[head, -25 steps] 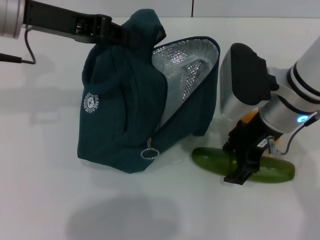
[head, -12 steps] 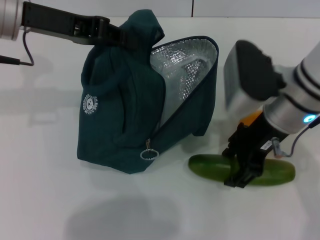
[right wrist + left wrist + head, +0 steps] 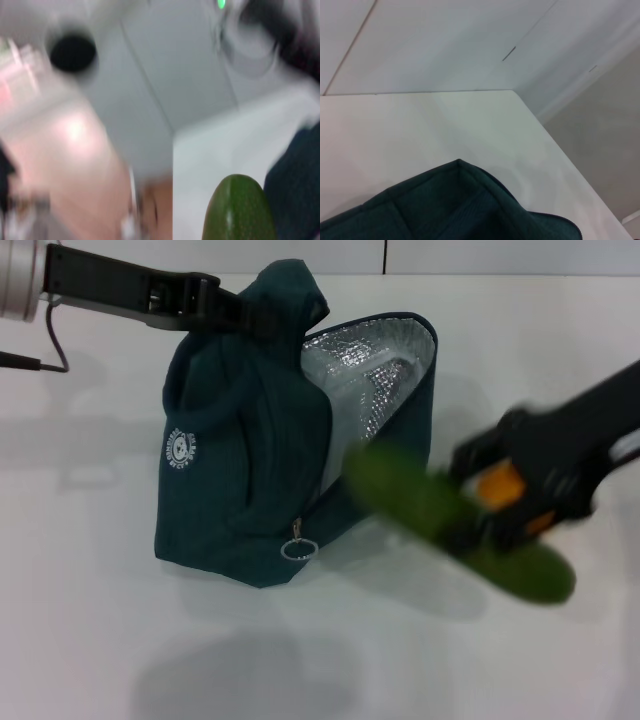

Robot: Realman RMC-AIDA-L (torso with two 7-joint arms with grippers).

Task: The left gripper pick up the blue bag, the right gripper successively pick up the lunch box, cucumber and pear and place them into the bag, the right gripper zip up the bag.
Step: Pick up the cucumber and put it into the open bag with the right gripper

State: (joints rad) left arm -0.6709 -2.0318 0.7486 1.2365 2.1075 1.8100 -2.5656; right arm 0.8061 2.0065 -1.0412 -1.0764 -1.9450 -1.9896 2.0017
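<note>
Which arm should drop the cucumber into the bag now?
Right. Its claw already carries the cucumber beside the open blue bag, while the left claw holds the bag's top.

**Just the background stuff**

Everything sits on a plain white table (image 3: pixel 120 640), with soft grey shadows on it near the front. Behind its far edge there's a pale wall (image 3: pixel 500 255) with a thin dark vertical seam. A thin black cable (image 3: pixel 40 355) loops over the tabletop at far left.
</note>
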